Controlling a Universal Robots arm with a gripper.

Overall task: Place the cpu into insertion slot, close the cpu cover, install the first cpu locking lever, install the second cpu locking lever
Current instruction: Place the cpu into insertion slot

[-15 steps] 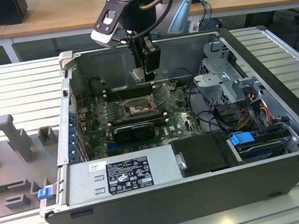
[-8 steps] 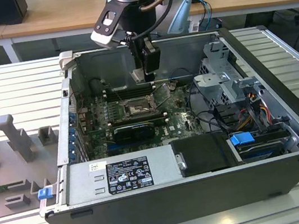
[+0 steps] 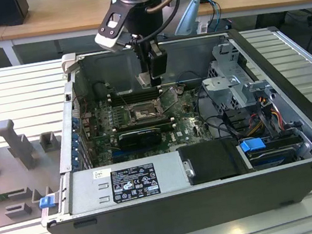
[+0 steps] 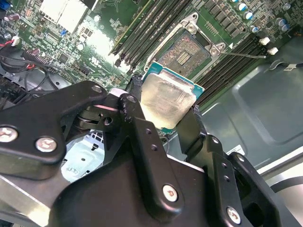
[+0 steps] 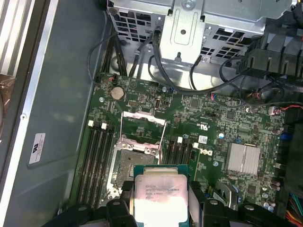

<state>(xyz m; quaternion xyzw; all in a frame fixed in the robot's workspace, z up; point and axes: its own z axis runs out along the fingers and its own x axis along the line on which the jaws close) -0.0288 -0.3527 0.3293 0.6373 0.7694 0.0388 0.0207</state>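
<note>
One cpu (image 5: 160, 191), pinched in my end effector (image 5: 161, 202), hangs above the bare insertion slot (image 5: 132, 163); I see the cpu cover (image 5: 143, 117) flipped open.

Faint printed lines run across the cpu (image 5: 159, 196) top in the first wrist view, too fine to make out. The white sticker (image 5: 37, 148) on the case wall (image 5: 66, 94) is illegible too. In the exterior view, a black label (image 3: 133, 181) sits on the power supply (image 3: 167, 171), six o'clock from the insertion slot (image 3: 138, 115), with a small white tag (image 3: 101, 173) at its nine o'clock. Nothing readable.
</note>
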